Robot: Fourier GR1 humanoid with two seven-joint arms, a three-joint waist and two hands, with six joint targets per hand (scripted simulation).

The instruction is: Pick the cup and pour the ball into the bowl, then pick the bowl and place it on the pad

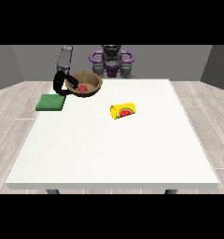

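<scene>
A brown bowl hangs tilted above the table's far left part, with a red ball inside it. The black hand at the view's left is curled round the bowl's left rim. A green pad lies flat at the table's left edge, just below and left of the bowl. The yellow cup, with a red melon picture on it, lies on its side near the table's middle. The hand at the view's right does not show.
The white table stretches wide toward the camera. The robot's torso stands behind the far edge, close to the bowl's right side.
</scene>
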